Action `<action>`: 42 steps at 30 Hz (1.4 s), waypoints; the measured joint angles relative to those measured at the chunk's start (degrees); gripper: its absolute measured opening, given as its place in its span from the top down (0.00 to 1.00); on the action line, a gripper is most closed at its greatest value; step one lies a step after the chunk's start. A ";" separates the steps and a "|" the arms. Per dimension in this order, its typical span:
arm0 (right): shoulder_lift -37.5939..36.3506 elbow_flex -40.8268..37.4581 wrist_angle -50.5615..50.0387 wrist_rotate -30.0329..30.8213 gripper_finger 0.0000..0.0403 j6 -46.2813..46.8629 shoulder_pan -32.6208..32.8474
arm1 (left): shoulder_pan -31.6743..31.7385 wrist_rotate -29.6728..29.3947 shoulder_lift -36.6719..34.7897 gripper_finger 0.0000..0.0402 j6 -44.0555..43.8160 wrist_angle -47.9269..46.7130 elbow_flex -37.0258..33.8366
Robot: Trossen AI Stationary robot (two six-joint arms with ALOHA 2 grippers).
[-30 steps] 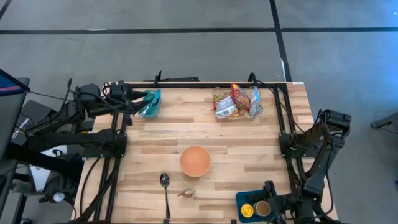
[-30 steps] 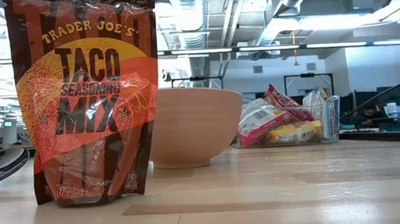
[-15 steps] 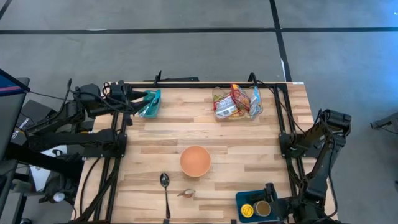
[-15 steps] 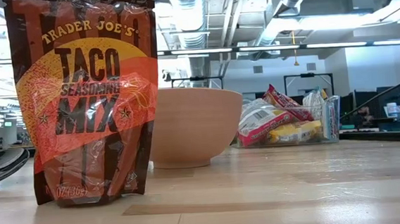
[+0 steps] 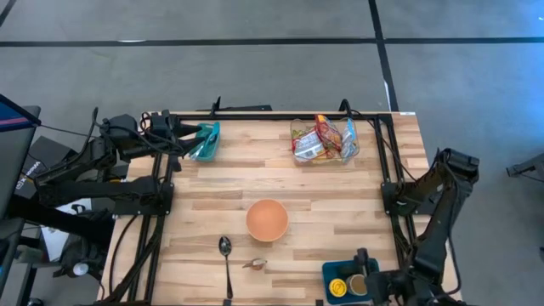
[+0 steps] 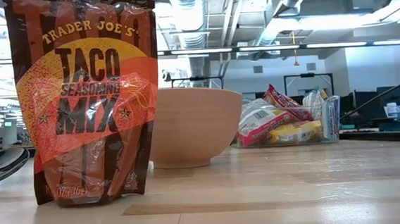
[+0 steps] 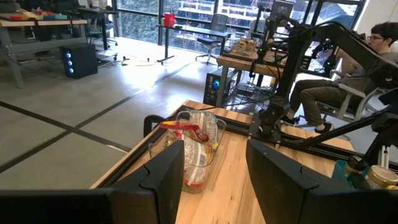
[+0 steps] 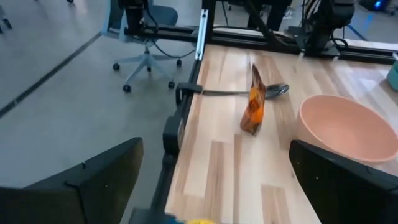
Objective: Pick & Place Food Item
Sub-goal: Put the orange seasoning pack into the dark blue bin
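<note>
A Trader Joe's taco seasoning mix packet stands upright on its bottom edge near the table's front edge, right of a spoon. A peach bowl sits mid-table. A clear container with several snack packets stands at the far side. My left gripper is open and empty at the far left, looking toward the container. My right gripper is open and empty at the front right corner, facing the packet and the bowl.
A blue tray with a yellow lid and a small jar lies under my right gripper at the front right. A teal object lies at the far left by my left gripper. A person sits beyond the table.
My right arm has shifted slightly toward the table's left edge at the front right corner. Nothing on the table has moved.
</note>
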 joint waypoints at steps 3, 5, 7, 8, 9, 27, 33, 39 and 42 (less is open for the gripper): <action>0.00 1.83 0.30 -2.57 0.02 -2.08 -2.54 | 0.00 0.00 0.01 0.58 0.01 0.02 0.01; 0.00 3.06 0.38 -5.11 0.02 -4.62 -4.38 | 0.00 0.00 0.00 0.58 0.01 0.00 0.00; 0.00 4.16 0.54 -8.45 0.02 -7.01 -6.40 | -0.01 0.00 0.01 0.58 0.00 0.00 -0.01; 0.00 4.64 0.65 -10.31 0.03 -8.18 -7.42 | 0.00 0.00 0.01 0.58 -0.01 0.00 0.01; 0.00 4.96 1.16 -12.16 0.03 -9.29 -8.43 | -0.01 0.00 0.00 0.58 0.01 0.00 0.00; 0.00 8.09 9.76 -39.97 0.04 -17.05 -24.17 | 0.00 0.00 0.00 0.58 0.01 0.00 0.00; 0.00 8.09 9.96 -40.15 0.04 -15.62 -27.14 | -0.01 0.00 0.01 0.58 0.00 0.02 0.00; 0.00 8.09 9.96 -40.12 0.04 -17.37 -29.96 | 0.00 0.00 0.00 0.58 0.01 0.00 -0.01; 0.00 8.09 9.96 -40.11 0.04 -17.35 -31.79 | 0.00 0.00 0.01 0.58 0.01 0.00 -0.01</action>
